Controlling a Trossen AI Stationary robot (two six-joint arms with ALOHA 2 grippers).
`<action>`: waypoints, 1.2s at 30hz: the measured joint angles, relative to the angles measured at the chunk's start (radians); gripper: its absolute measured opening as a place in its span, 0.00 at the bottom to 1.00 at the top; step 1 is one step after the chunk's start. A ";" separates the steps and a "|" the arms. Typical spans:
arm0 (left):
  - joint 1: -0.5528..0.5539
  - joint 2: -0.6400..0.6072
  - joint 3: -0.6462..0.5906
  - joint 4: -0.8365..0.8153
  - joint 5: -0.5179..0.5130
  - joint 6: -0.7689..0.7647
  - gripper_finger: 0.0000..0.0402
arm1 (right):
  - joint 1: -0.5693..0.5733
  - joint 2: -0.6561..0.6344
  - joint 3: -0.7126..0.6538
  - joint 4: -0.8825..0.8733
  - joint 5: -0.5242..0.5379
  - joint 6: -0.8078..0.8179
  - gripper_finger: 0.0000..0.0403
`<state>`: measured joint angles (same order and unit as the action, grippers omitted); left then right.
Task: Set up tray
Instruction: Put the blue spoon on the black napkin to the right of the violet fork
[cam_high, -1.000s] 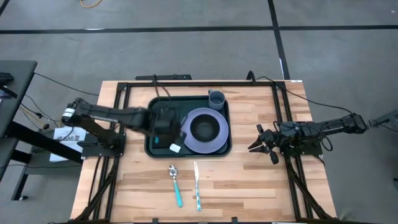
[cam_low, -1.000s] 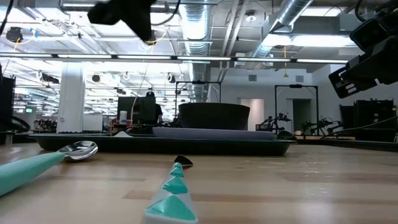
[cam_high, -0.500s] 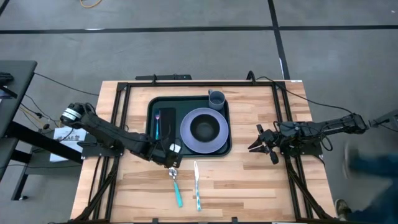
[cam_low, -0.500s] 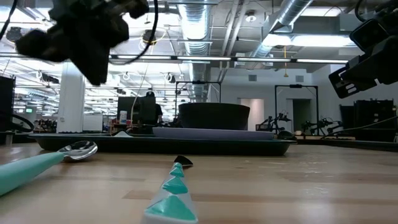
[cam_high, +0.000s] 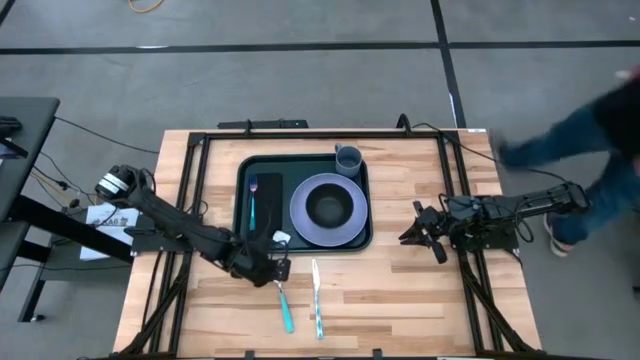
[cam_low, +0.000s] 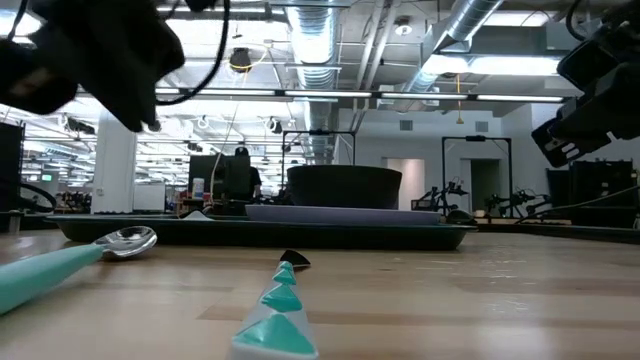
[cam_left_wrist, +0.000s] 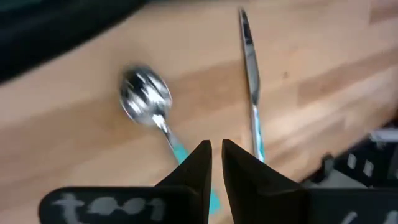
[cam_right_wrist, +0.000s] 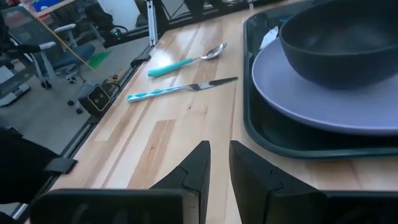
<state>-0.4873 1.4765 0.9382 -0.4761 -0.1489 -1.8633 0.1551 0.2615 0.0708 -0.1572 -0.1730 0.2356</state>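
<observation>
The dark green tray (cam_high: 240, 240) lies at the table's middle. In it are a lavender plate (cam_high: 300, 228) with a dark bowl (cam_high: 327, 207), a grey cup (cam_high: 347, 158), and a teal-handled fork (cam_high: 253, 198) on a black napkin (cam_high: 268, 205). A teal-handled spoon (cam_high: 283, 297) and a knife (cam_high: 316, 297) lie flat on the wood near the front edge. My left gripper (cam_high: 277, 268) hovers shut above the spoon's handle (cam_left_wrist: 180, 149), clear of the table (cam_low: 140, 100). My right gripper (cam_high: 415, 233) waits slightly open at the table's right, beside the tray (cam_right_wrist: 219, 155).
Black frame rails run along the table's left, right and far sides (cam_high: 460, 190). A person (cam_high: 590, 140) moves past on the floor beyond the table's right edge. Bare wood (cam_high: 400, 300) lies right of the knife.
My left gripper has gone from over the tray's left part toward the table's near edge and now stands over the spoon. The fork on the napkin, covered by the gripper a second ago, now shows. A person has come into view at the right.
</observation>
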 joint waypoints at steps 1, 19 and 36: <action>-0.012 0.000 0.000 0.007 0.002 -0.014 0.06 | 0.000 0.000 0.000 0.000 0.000 0.000 0.13; -0.061 0.000 0.000 0.129 -0.028 0.166 0.06 | 0.000 0.000 0.000 -0.004 0.003 -0.007 0.13; -0.009 0.000 0.000 0.163 -0.031 0.454 0.53 | 0.000 0.000 0.000 -0.006 0.018 0.133 0.13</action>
<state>-0.4966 1.4769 0.9382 -0.3136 -0.1802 -1.4090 0.1549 0.2615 0.0711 -0.1635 -0.1552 0.3688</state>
